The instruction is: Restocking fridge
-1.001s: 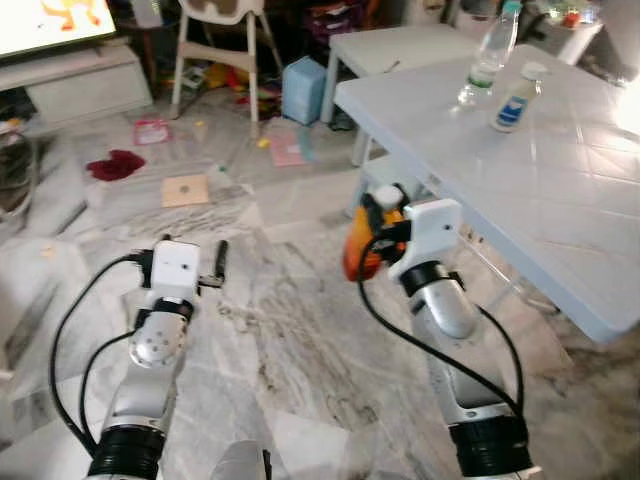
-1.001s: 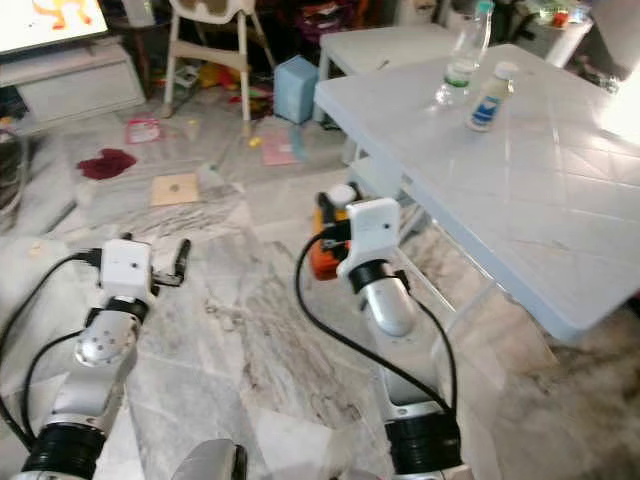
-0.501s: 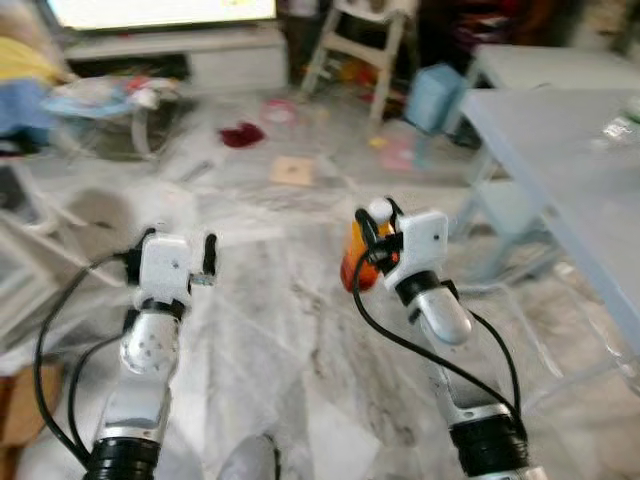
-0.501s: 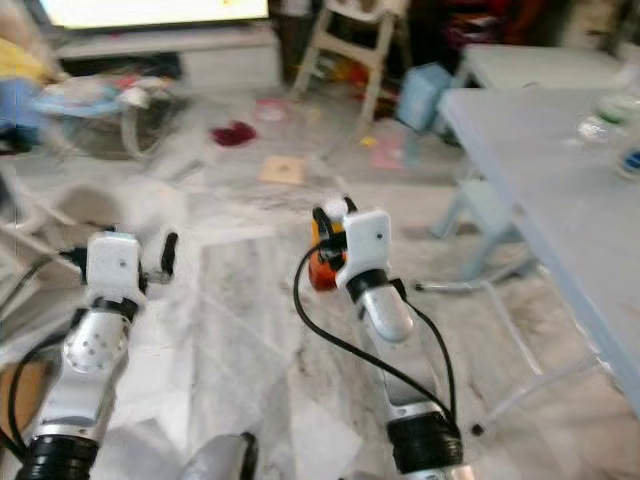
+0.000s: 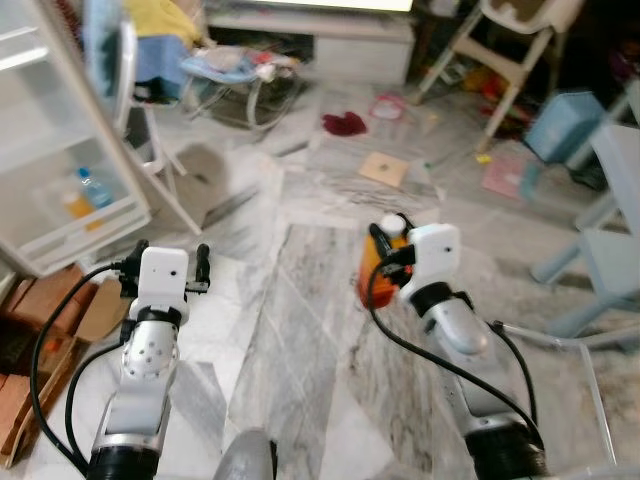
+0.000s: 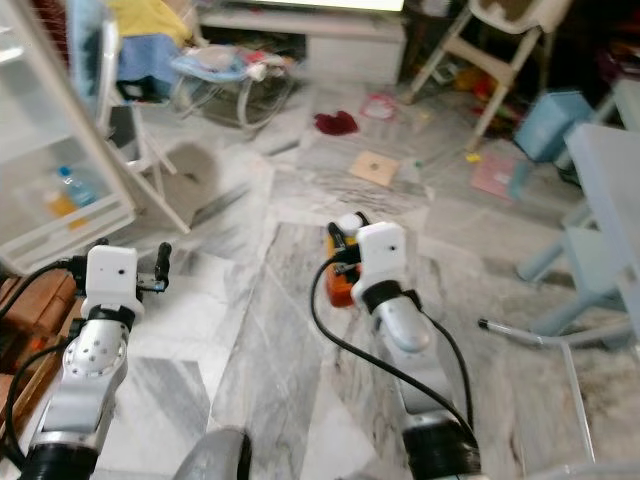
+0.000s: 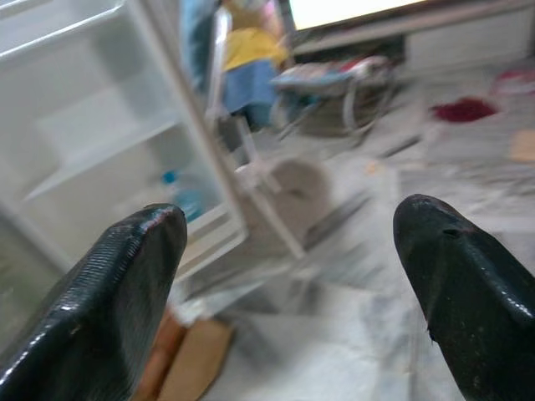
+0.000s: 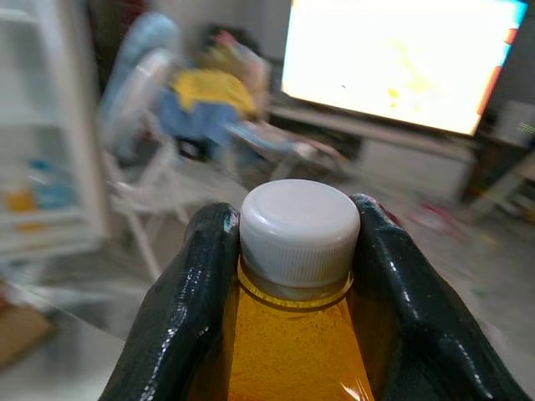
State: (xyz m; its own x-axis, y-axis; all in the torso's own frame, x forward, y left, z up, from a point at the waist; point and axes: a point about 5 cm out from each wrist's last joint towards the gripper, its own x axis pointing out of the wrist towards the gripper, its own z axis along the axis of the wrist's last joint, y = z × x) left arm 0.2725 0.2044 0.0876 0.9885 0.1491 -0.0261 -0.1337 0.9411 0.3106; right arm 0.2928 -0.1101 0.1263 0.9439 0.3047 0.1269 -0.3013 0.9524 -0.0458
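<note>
While right gripper [image 8: 294, 276] clamps orange bottle [image 8: 288, 351] at its neck, left gripper [image 7: 292, 276] is spread, empty; fridge [image 5: 60, 150] upper left.

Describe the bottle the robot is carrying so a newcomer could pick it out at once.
Start at the open white fridge on the robot's left, then cross the grey marble floor to the right hand. Its two black fingers clamp the neck of a clear plastic bottle of orange liquid. Its white screw cap sets it apart from the bottles in the fridge door.
</note>
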